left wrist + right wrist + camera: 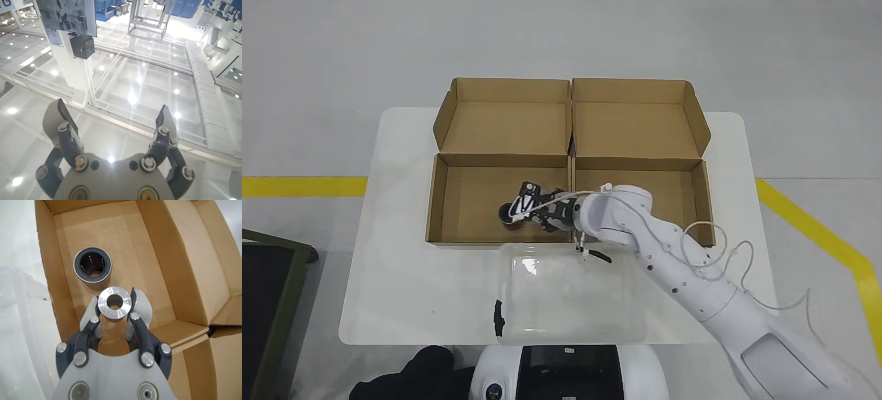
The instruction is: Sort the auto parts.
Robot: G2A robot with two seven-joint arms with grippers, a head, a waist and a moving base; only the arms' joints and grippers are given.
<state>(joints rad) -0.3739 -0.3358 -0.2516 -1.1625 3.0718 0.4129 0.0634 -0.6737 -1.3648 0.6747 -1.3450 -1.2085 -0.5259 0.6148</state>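
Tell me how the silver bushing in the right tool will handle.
The silver bushing looks thick-walled metal: probably rigid, heavy for its size. Its smooth round wall may slip in the right tool. Set on its flat end it should stay; on its side it could roll.

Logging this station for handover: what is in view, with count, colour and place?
white table: one, white, under everything
brown cardboard boxes: two, brown, lids open, side by side on the table
clear plastic bin: one, transparent, on the table before the boxes
black cylindrical bearing: one, black, upright in the left box
silver metal bushing: one, silver, beside the bearing, in the right gripper
left gripper: one, grey and black, open, pointing at the ceiling
right gripper: one, grey and black, shut on the bushing
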